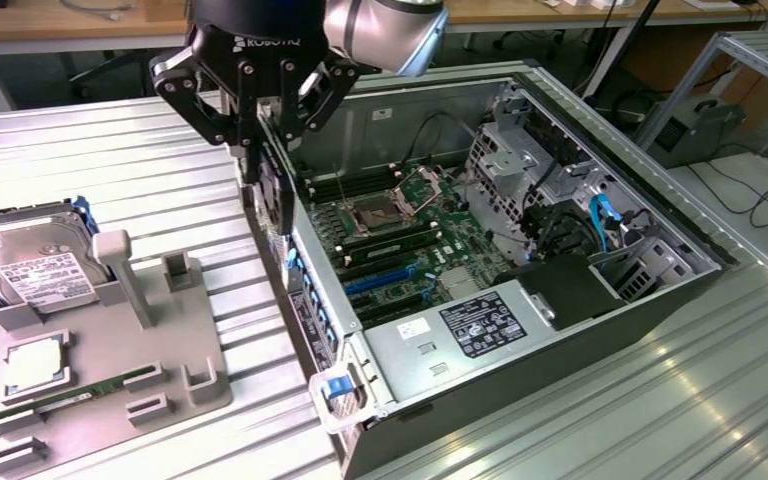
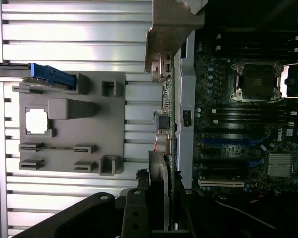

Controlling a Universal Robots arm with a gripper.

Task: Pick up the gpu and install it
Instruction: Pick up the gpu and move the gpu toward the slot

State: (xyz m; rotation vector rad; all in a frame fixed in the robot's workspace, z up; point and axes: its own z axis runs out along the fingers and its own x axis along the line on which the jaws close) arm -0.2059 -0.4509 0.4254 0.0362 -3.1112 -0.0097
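Case wall (image 1: 301,268): gpu (image 1: 272,195) alongside (on edge)

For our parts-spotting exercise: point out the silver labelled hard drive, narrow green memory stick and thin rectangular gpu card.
silver labelled hard drive (image 1: 35,272), exterior view, white label.
narrow green memory stick (image 1: 75,396), exterior view, mid-length.
thin rectangular gpu card (image 1: 275,200), exterior view, lower edge-on part.
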